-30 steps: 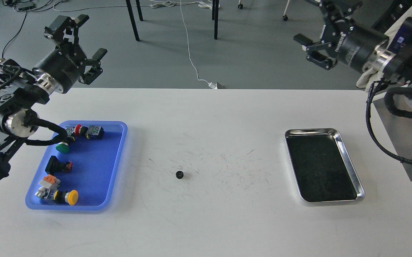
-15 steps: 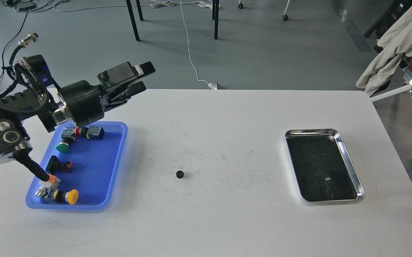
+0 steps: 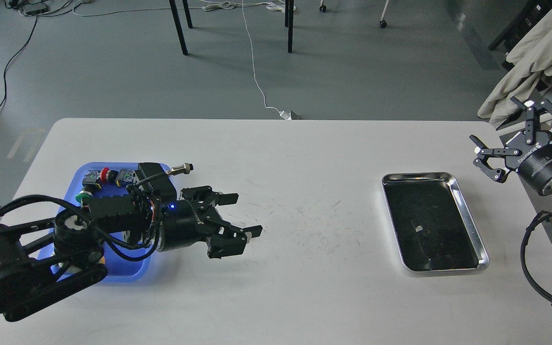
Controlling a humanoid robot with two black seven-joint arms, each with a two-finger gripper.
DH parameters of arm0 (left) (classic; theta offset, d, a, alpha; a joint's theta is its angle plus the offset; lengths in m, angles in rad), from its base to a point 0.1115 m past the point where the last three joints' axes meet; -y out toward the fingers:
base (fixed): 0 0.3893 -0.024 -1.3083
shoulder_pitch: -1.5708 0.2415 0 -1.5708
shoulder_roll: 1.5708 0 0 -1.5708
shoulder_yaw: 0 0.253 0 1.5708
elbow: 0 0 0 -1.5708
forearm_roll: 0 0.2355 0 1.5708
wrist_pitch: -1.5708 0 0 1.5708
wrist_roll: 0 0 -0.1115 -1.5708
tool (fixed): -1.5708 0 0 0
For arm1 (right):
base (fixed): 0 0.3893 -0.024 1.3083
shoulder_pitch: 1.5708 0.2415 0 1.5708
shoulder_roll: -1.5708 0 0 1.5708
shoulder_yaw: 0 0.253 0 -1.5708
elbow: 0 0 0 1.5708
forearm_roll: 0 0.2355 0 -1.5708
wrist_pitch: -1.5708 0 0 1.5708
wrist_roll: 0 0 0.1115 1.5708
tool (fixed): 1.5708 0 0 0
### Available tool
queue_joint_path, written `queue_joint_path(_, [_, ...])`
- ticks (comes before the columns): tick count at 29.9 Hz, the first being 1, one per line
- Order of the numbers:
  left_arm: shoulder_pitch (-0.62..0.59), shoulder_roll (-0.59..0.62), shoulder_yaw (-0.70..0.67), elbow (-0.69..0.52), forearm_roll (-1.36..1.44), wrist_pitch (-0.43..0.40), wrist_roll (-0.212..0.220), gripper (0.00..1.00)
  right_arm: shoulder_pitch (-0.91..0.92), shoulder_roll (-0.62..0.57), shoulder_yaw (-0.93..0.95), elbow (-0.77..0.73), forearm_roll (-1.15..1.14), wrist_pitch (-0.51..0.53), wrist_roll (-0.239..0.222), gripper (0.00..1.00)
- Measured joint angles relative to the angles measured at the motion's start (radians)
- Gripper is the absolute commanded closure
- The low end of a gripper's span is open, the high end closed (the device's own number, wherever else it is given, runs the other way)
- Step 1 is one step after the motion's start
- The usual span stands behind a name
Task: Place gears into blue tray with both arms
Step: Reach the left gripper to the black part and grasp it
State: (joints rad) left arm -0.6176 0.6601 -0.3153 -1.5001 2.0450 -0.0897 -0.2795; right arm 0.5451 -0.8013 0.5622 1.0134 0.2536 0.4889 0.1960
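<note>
My left arm reaches across the blue tray [image 3: 113, 166] and hides most of it. My left gripper [image 3: 247, 214] is open just right of the tray, well above the table, with its two fingers spread. No gear shows; the lower finger [image 3: 237, 235] covers a patch of the table. My right gripper [image 3: 494, 120] is open at the table's right edge, raised behind and to the right of the steel tray, with nothing between its fingers.
Coloured push-buttons [image 3: 103, 175] lie in the blue tray's back end. A shiny steel tray [image 3: 419, 175] with a dark inside sits on the right of the white table [image 3: 314, 287]. A chair with a beige cloth [image 3: 524, 52] stands at the far right.
The left arm has swung down from above the tray's back corner to a place above the table, and its gripper is open where a gear lay. The right gripper has come back into view at the right.
</note>
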Motion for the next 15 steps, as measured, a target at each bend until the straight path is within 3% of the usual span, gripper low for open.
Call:
queue_joint_path(5, [0.033,-0.065,0.001,0.073,0.126,0.049,0.01,0.03,0.002,0.002,-0.006,0.028,-0.035,0.0,-0.023,0.01])
queue_joint_path(15, [0.069,-0.176,-0.002,0.236,0.137,0.112,0.023,0.05,0.0,-0.001,0.016,0.033,-0.036,0.0,-0.026,0.01])
